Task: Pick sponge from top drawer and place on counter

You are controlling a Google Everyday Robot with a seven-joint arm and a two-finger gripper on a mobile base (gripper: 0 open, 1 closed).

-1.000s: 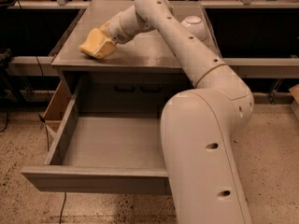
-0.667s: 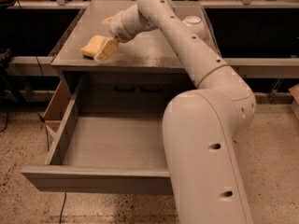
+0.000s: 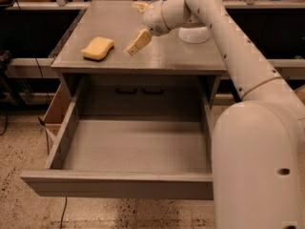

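Note:
The pale-yellow sponge (image 3: 97, 48) lies flat on the grey counter (image 3: 157, 58), near its front left corner. My gripper (image 3: 138, 24) is over the middle of the counter, to the right of the sponge and apart from it. It is open and empty, with one cream fingertip (image 3: 138, 42) toward the front and the other toward the back. The top drawer (image 3: 119, 185) is pulled fully out below the counter, and its grey floor holds nothing.
A white bowl (image 3: 194, 34) stands on the counter's right side, partly behind my arm. My arm's large white body (image 3: 257, 166) fills the lower right, beside the drawer. A brown cardboard box (image 3: 56, 109) sits on the floor left of the cabinet.
The gripper has let go of the sponge, opened, and moved right, away from it. The sponge now rests on the counter by itself.

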